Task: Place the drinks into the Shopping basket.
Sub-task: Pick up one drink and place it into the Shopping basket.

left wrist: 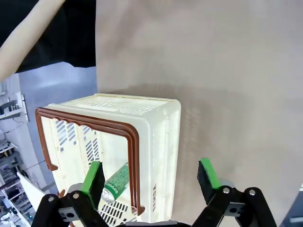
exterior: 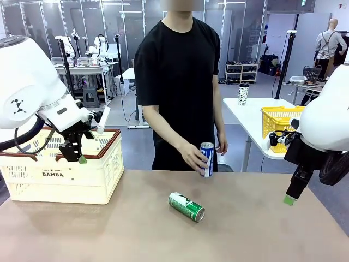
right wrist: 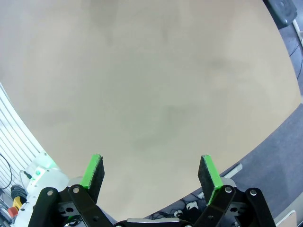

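A green drink can [exterior: 186,207] lies on its side in the middle of the tan table. At the far edge, the person's hand holds a blue-and-white can [exterior: 206,159] upright on the table. The cream Shopping basket [exterior: 61,183] with its brown-red rim stands at the left. My left gripper [exterior: 73,157] hangs open just above it, nothing between its fingers. The left wrist view looks down into the basket [left wrist: 161,137], where a green can [left wrist: 118,182] lies under the folded handles, below the open left gripper [left wrist: 150,171]. My right gripper [exterior: 290,197] hovers open over the table's right edge; the right wrist view shows it [right wrist: 150,166] over bare tabletop.
A person in black stands at the far side of the table. Behind on the right, a white side table [exterior: 245,109] carries a yellow basket [exterior: 278,117] and a speckled cup [exterior: 243,94]. Bare tabletop lies between the green can and the right gripper.
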You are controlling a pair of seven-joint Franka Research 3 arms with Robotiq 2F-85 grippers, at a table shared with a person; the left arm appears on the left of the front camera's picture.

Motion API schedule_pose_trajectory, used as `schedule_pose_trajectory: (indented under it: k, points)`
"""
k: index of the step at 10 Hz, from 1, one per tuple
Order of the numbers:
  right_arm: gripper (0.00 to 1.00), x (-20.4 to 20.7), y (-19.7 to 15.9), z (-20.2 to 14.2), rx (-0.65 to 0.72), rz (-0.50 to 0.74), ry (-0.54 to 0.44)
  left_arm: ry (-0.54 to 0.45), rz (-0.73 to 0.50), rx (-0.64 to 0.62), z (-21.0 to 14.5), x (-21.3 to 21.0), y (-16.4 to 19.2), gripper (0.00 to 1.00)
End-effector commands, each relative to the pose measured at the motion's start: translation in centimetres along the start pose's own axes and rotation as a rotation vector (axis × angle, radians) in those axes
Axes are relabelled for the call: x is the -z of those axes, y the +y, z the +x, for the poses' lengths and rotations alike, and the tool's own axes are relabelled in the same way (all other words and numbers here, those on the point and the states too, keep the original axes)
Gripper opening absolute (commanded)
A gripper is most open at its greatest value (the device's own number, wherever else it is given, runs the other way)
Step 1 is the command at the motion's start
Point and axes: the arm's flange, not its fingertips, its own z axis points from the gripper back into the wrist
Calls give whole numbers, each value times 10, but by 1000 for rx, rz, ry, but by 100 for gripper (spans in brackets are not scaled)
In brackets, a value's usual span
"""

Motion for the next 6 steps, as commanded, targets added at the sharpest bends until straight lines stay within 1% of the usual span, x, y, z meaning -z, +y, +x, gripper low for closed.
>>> schedule_pose_trajectory:
  k: [1,3,4,5,6]
  points:
    - [100,-1,0,-2,2,0,0,-85,17,44,20,14,9,100]
    - [100,-1,0,-2,2,0,0,-166,-4,100,69,41,25,100]
    - [100,-1,0,-2,2,0,0,-196,-46,132,92,58,32,100]
    - [100,-1,0,-2,2,0,0,-201,-88,144,109,76,36,100]
    - [100,-1,0,-2,2,0,0,-228,-120,143,123,92,40,100]
